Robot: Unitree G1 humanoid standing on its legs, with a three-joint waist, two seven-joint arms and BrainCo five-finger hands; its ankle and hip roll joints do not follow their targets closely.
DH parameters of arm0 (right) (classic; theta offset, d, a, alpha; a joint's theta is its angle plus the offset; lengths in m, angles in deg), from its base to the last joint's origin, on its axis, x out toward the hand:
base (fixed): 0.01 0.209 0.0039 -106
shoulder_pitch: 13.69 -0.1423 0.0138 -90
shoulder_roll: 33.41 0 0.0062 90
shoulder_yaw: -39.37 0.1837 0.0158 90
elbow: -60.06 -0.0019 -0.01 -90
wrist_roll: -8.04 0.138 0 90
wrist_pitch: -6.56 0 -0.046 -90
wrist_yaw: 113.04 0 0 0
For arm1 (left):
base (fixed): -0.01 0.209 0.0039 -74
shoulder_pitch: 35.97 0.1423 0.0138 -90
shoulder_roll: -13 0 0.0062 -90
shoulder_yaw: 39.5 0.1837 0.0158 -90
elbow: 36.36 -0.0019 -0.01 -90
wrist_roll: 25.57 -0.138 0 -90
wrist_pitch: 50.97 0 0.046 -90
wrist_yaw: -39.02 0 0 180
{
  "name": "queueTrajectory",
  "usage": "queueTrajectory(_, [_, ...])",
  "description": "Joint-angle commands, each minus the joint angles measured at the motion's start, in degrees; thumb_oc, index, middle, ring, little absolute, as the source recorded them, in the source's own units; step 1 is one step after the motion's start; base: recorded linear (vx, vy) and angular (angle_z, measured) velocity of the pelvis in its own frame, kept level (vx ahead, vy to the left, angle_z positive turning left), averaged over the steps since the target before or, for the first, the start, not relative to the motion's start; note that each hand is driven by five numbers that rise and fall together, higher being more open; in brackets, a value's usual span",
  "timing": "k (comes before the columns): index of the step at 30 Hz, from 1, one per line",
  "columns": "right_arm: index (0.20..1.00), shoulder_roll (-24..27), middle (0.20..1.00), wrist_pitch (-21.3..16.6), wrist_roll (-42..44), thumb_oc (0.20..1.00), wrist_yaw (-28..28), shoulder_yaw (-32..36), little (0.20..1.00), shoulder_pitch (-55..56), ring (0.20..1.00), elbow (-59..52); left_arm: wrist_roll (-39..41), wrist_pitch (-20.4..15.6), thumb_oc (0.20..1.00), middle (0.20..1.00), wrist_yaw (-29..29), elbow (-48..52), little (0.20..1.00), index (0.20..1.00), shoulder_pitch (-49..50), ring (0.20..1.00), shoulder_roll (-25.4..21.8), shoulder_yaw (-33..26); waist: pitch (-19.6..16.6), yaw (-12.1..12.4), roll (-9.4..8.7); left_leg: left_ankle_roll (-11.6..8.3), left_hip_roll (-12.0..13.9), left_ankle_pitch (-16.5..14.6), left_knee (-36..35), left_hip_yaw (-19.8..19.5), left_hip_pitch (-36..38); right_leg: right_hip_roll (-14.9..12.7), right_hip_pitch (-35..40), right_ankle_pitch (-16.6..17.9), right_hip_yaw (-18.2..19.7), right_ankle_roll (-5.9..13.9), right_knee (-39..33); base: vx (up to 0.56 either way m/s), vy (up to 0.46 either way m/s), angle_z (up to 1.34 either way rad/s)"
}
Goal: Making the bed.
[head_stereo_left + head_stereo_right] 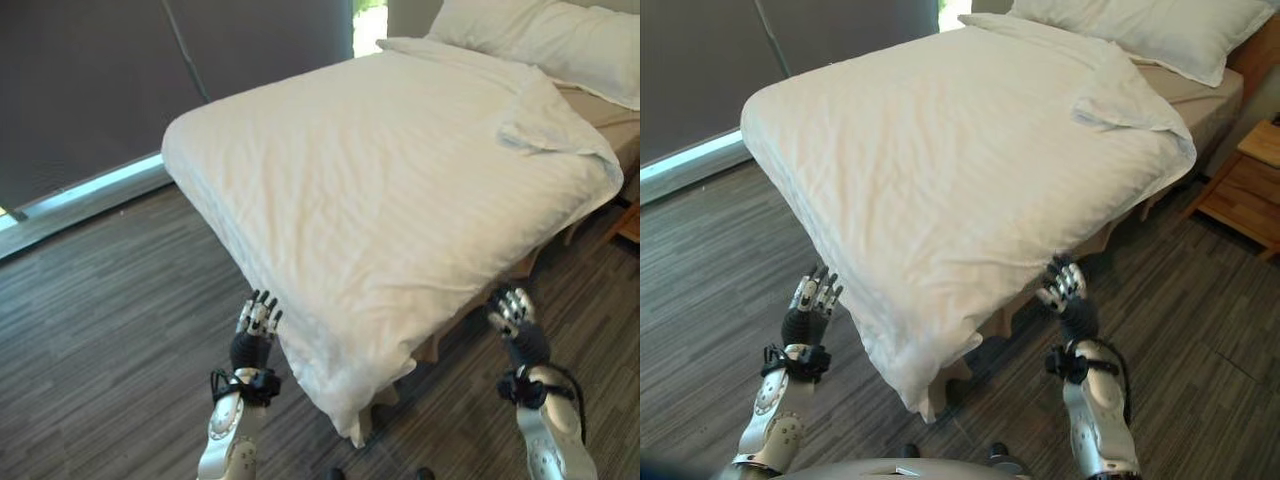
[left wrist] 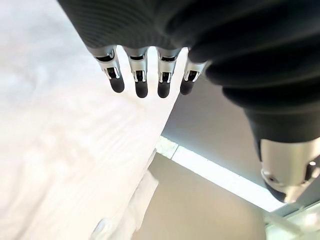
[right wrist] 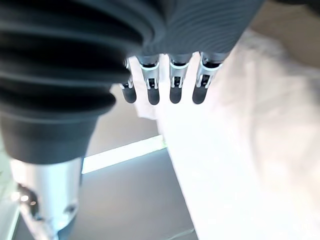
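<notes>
A white duvet [image 1: 380,190] covers the bed, and its near corner [image 1: 910,375] hangs down toward the floor between my two hands. My left hand [image 1: 257,322] is raised just left of that hanging edge, fingers [image 2: 140,82] straight and holding nothing, with the duvet [image 2: 55,150] beyond them. On the right side, at the duvet's lower edge, my right hand [image 1: 513,312] is open with its fingers [image 3: 172,87] straight and empty. The duvet's far right corner [image 1: 545,125] is folded back, baring a beige sheet [image 1: 612,112]. White pillows [image 1: 545,35] lie at the head.
A wooden nightstand [image 1: 1245,185] stands at the bed's right. A dark curtain wall [image 1: 100,80] with a bright strip [image 1: 90,188] at its foot runs along the left. Grey wood floor [image 1: 110,330] lies around the bed's foot.
</notes>
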Motion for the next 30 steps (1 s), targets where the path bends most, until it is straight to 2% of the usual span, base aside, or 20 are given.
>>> queueTrajectory(1, [1.000,0.32,1.000,-4.05,-1.79,1.000,-2.07,3.71,1.000,-1.66,1.000,-3.71,-3.30,-3.58,1.000,1.000,0.78,-0.96,1.000,1.000,-6.63,1.000,-5.20,-1.48,2.74,-4.93,-2.00,-1.31,1.73,2.64,0.37,3.78,-1.08,-4.19,-5.78,11.96,3.50,6.63,-0.94,-0.25,-0.042,-1.09])
queueTrajectory(4, [1.000,0.03,1.000,-4.22,-2.12,1.000,-3.06,4.25,1.000,-2.06,1.000,-3.31,-4.12,-3.43,1.000,1.000,0.58,-0.93,1.000,1.000,-7.08,1.000,-6.29,-1.74,3.22,-4.51,-1.41,-1.46,2.91,3.69,0.37,5.30,-1.92,-5.61,-5.68,10.50,1.06,6.08,1.57,-0.16,-0.054,-0.80])
queueTrajectory(5, [1.000,-0.12,1.000,-4.25,-2.13,1.000,-3.88,5.05,1.000,-2.35,1.000,-3.21,-4.28,-3.28,1.000,1.000,0.52,-0.81,1.000,1.000,-7.17,1.000,-6.76,-2.33,3.53,-3.80,-0.70,-1.55,4.10,4.24,0.37,7.01,-2.54,-7.15,-4.29,7.72,-2.08,5.13,3.42,-0.27,-0.089,-0.70])
queueTrajectory(6, [1.000,-0.60,1.000,-4.59,-1.63,1.000,-4.90,6.19,1.000,-2.64,1.000,-2.83,-3.15,-3.34,1.000,1.000,0.66,-0.15,1.000,1.000,-6.77,1.000,-6.68,-3.71,3.25,-2.53,-0.23,-1.68,5.37,5.14,0.37,10.35,-3.04,-10.89,-0.50,6.01,-6.49,4.54,7.33,-0.27,-0.087,-0.85])
queueTrajectory(10, [1.000,-0.60,1.000,-4.59,-1.62,1.000,-4.90,6.19,1.000,-2.66,1.000,-2.83,-3.14,-3.35,1.000,1.000,0.67,-0.16,1.000,1.000,-6.79,1.000,-6.69,-3.72,3.16,-2.37,-0.19,-1.69,5.46,5.26,0.37,10.51,-3.17,-10.79,-0.69,6.22,-6.34,4.48,7.19,-0.09,-0.094,-0.75])
queueTrajectory(11, [1.000,-0.73,1.000,-4.60,-2.58,1.000,-6.73,5.27,1.000,-5.37,1.000,-1.23,0.51,-3.72,1.000,1.000,1.02,2.84,1.000,1.000,-3.31,1.000,-4.60,-7.34,0.74,2.12,-1.48,-3.27,7.23,6.61,0.82,17.09,-3.84,-15.82,6.72,6.58,-16.38,6.92,7.59,-0.19,-0.311,-0.35])
queueTrajectory(12, [1.000,-0.74,1.000,-4.62,-2.58,1.000,-6.74,5.24,1.000,-5.37,1.000,-1.21,0.52,-3.70,1.000,1.000,1.01,2.89,1.000,1.000,-3.26,1.000,-4.61,-7.36,0.80,2.16,-1.52,-3.27,7.21,6.60,0.81,17.15,-3.73,-15.83,6.80,6.60,-16.33,6.93,7.54,-0.40,-0.727,-1.96])
queueTrajectory(13, [1.000,-0.48,1.000,-4.69,-0.43,1.000,-5.38,3.07,1.000,-6.39,1.000,-1.21,1.42,-3.69,1.000,1.000,0.73,3.42,1.000,1.000,-0.78,1.000,-3.84,-9.84,0.46,4.00,-2.35,-6.15,10.67,9.91,1.44,20.31,-5.87,-12.14,8.05,2.76,-19.96,7.15,-2.14,-0.22,-0.576,-2.32])
queueTrajectory(15, [1.000,0.73,1.000,-4.36,1.09,1.000,-3.88,3.50,1.000,-4.87,1.000,-1.72,0.04,-3.68,1.000,1.000,0.96,1.56,1.000,1.000,-0.65,1.000,-3.77,-10.05,0.71,3.28,-2.11,-8.39,14.10,13.50,1.78,18.92,-6.75,-8.44,8.24,0.21,-17.38,5.13,-2.81,-0.14,-0.546,-1.54])
queueTrajectory(16, [1.000,0.79,1.000,-4.35,1.13,1.000,-3.84,3.52,1.000,-4.84,1.000,-1.75,0.01,-3.72,1.000,1.000,0.96,1.48,1.000,1.000,-0.69,1.000,-3.71,-10.04,0.72,3.25,-1.92,-8.58,14.39,13.65,1.83,18.80,-6.81,-8.16,8.24,0.12,-17.42,4.94,-2.79,-0.11,-0.440,-0.26])
queueTrajectory(17, [1.000,2.18,1.000,-4.37,4.33,1.000,-2.24,3.06,1.000,-4.38,1.000,-2.91,2.68,-4.14,1.000,1.000,0.94,0.96,1.000,1.000,0.08,1.000,-1.96,-10.60,2.14,3.64,-2.19,-8.61,15.89,13.82,5.16,15.22,-7.88,-5.92,8.23,-0.06,-16.63,3.51,-3.75,-0.12,-0.361,0.07])
queueTrajectory(18, [1.000,3.37,1.000,-4.14,3.87,1.000,-1.63,2.75,1.000,-4.87,1.000,-2.75,3.13,-4.28,1.000,1.000,1.45,1.30,1.000,1.000,0.58,1.000,-1.48,-10.72,2.73,4.73,-2.45,-8.72,14.33,12.81,7.65,8.06,-8.58,-5.53,7.82,0.03,-15.34,3.15,-3.95,-0.12,-0.479,-0.42])
queueTrajectory(19, [1.000,5.11,1.000,-3.99,2.60,1.000,-1.36,2.45,1.000,-6.00,1.000,-2.01,2.84,-4.71,1.000,1.000,1.80,1.58,1.000,1.000,1.63,1.000,-0.91,-11.43,3.28,6.79,-3.12,-8.40,11.09,10.44,9.31,-2.96,-8.75,-5.09,6.94,0.35,-12.81,2.83,-3.84,-0.04,-0.222,-1.02])
queueTrajectory(20, [1.000,5.13,1.000,-4.01,2.60,1.000,-1.36,2.44,1.000,-6.05,1.000,-1.98,2.84,-4.70,1.000,1.000,1.79,1.59,1.000,1.000,1.62,1.000,-0.89,-11.44,3.25,6.66,-3.08,-8.37,11.08,10.43,9.46,-3.11,-8.97,-5.08,6.88,0.39,-12.93,2.83,-3.83,0.04,-0.367,-1.59])
queueTrajectory(21, [1.000,5.24,1.000,-3.73,3.66,1.000,-1.46,2.59,1.000,-7.07,1.000,0.06,3.96,-4.67,1.000,1.000,2.41,1.40,1.000,1.000,2.82,1.000,0.53,-11.86,3.50,8.61,-4.28,-6.99,5.95,5.28,11.05,-12.69,-8.27,-4.00,6.56,0.82,-8.57,1.98,-4.18,0.04,-0.235,-1.38])
queueTrajectory(22, [1.000,5.24,1.000,-3.74,3.67,1.000,-1.45,2.60,1.000,-7.10,1.000,0.07,3.96,-4.67,1.000,1.000,2.41,1.40,1.000,1.000,2.80,1.000,0.53,-11.87,3.42,8.58,-4.30,-6.96,5.91,5.39,11.03,-12.71,-8.41,-4.04,6.43,0.90,-8.58,2.00,-4.20,0.10,-0.404,-1.29])
queueTrajectory(23, [1.000,4.31,1.000,-3.45,6.59,1.000,-0.41,3.42,1.000,-6.40,1.000,0.47,5.48,-4.29,1.000,1.000,2.67,1.12,1.000,1.000,2.46,1.000,0.90,-11.71,2.80,8.84,-4.94,-5.81,1.94,3.43,11.64,-15.96,-8.50,-2.59,6.67,0.93,-6.62,0.94,-4.26,0.06,-0.165,-1.04])
queueTrajectory(24, [1.000,4.31,1.000,-3.44,6.62,1.000,-0.38,3.44,1.000,-6.37,1.000,0.46,5.51,-4.30,1.000,1.000,2.70,1.10,1.000,1.000,2.46,1.000,0.87,-11.70,2.88,8.84,-4.97,-5.78,1.89,3.34,11.69,-15.96,-8.40,-2.64,6.80,0.85,-6.64,0.96,-4.26,0.09,-0.203,-0.80])
queueTrajectory(27, [1.000,3.12,1.000,-2.96,5.74,1.000,0.01,4.43,1.000,-3.76,1.000,-0.27,2.99,-3.03,1.000,1.000,2.74,0.49,1.000,1.000,2.27,1.000,0.20,-9.66,1.56,8.07,-4.49,-2.81,-2.02,4.13,7.19,-14.99,-8.20,-0.07,6.73,0.49,-6.44,-0.26,-4.05,0.09,-0.073,-0.13])
queueTrajectory(30, [1.000,2.60,1.000,-2.63,5.64,1.000,0.10,3.35,1.000,-3.84,1.000,-0.26,2.75,-2.82,1.000,1.000,2.73,0.60,1.000,1.000,1.21,1.000,-0.53,-8.09,1.80,7.49,-4.32,-2.39,-2.71,3.73,7.72,-15.77,-8.20,0.75,5.78,0.27,-5.28,-0.19,-3.29,0.01,-0.013,0.25])
